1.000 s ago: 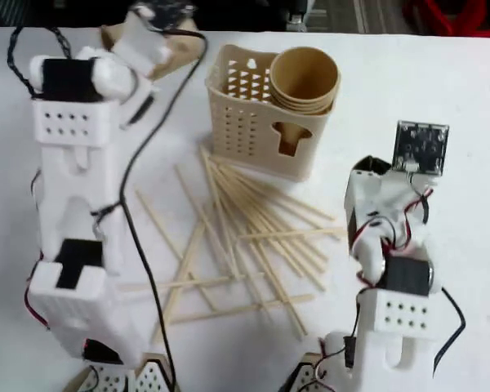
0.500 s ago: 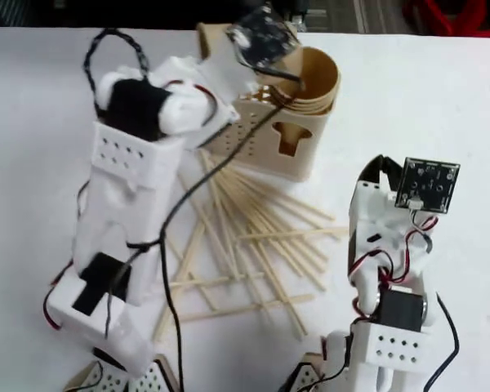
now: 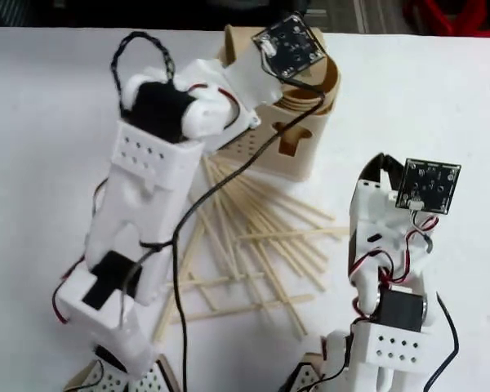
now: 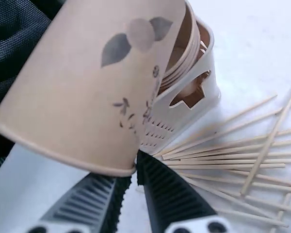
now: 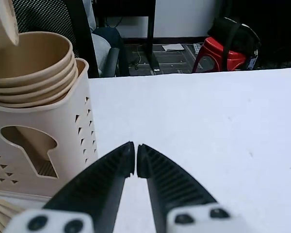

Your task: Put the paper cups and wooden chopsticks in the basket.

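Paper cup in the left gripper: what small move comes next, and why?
The left gripper pinches the tan leaf-printed paper cup by its rim, tilted, close to the stack of tan cups in the beige plastic basket; probably lower it onto that stack next.

1. The white surface (image 3: 441, 90) fills the high view, with bare stretches toward 2 o'clock and toward 10 o'clock.
2. A red shape (image 3: 453, 16) lies beyond the surface's far edge, between 1 and 2 o'clock in the high view.
3. In the right wrist view, a red bag (image 5: 222, 51) with a black top sits on the floor (image 5: 184, 58) past the surface's far edge.
4. A white sheet of paper (image 5: 172, 47) lies flat on that floor, near the bag.
5. A black furniture leg (image 5: 150, 29) stands upright before a pale wall (image 5: 184, 14).
6. Dark woven fabric (image 4: 14, 43) shows in the left wrist view.
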`<state>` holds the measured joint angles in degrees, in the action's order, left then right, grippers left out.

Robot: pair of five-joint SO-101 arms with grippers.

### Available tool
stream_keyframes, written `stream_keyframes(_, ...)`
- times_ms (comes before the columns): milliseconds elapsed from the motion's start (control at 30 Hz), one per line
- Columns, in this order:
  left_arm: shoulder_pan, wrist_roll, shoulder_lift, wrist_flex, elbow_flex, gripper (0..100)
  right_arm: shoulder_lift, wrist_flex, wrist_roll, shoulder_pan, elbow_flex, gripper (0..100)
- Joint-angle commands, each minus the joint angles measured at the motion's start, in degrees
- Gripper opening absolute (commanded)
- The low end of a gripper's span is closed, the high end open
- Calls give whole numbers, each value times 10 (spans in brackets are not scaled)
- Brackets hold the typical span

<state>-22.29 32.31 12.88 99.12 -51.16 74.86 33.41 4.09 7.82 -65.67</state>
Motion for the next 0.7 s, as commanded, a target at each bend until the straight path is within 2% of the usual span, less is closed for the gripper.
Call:
stream_keyframes(0,-3,-2,3,-13,-25,26,12,-9,-6,4,4,25)
stream_keyframes(233,15,-1,7,-15,-25,38,12,-9,-6,4,4,25)
stream_keyframes(433,30,-7,4,-23,-25,157,12,-9,-6,3,4,25)
stream_keyframes(667,26,-12,6,-49,-25,165,12,-9,-6,3,4,25)
